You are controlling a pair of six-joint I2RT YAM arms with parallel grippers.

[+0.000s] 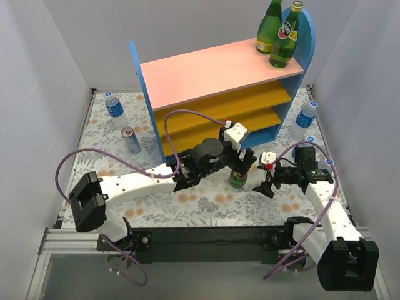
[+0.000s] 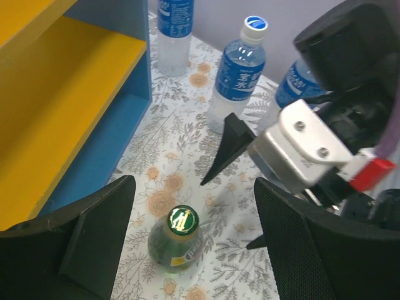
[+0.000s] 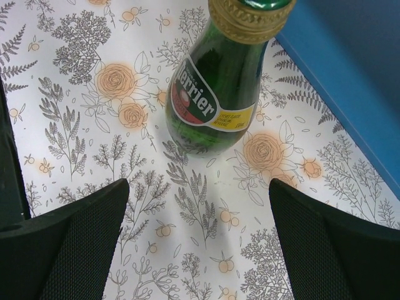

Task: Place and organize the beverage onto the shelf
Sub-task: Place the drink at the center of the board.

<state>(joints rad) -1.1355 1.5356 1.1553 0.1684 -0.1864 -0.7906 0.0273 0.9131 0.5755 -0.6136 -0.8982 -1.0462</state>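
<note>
Left hand and right hand, both released, are crowding the upright green bottle, risking a clash that topples it.

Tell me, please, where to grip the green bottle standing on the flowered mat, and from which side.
The green bottle stands upright; its belly is wide and round, its neck slim. So probably grip the neck, coming from above: the left end effector hangs open over it, and the shelf stands close beside it.
</note>
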